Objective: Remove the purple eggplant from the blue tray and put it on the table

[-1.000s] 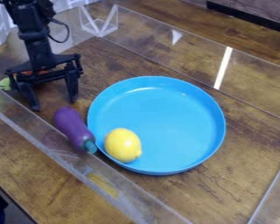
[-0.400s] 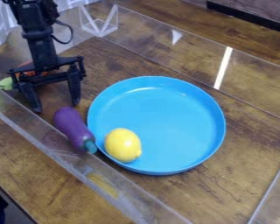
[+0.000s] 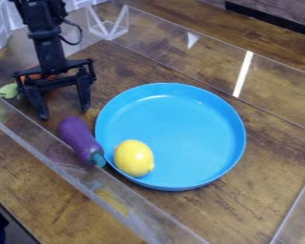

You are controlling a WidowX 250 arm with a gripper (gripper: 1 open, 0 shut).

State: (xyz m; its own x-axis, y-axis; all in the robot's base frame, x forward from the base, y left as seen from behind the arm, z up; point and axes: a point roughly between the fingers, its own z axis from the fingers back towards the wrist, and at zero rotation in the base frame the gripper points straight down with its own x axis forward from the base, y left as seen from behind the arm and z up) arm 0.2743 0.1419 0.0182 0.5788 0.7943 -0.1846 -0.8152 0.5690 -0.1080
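Little is seen to have changed since the earlier frames: the tool [image 3: 58, 98] is shifted only a touch to the right in the picture, while the objects it does not hold are unmoved. The tool is held pointing steeply down at the table [image 3: 181, 57], its dark fingers spread wide with an orange carrot gripped between them. The purple eggplant [image 3: 79, 139] is found already lying on the wood, just outside the left rim of the blue tray [image 3: 181, 129] and seemingly touching it, so the task is judged essentially done. From the tool, the eggplant lies near, toward the camera and slightly right; its long axis is run diagonally from upper left to lower right, the teal stem end at the lower right beside a yellow lemon [image 3: 133, 157], which is left inside the tray. The carrot's green leafy top is glimpsed at the left edge. The glossy dark wood is marked by window reflections, and a clear plastic barrier [image 3: 66, 176] is set along the table's near edge
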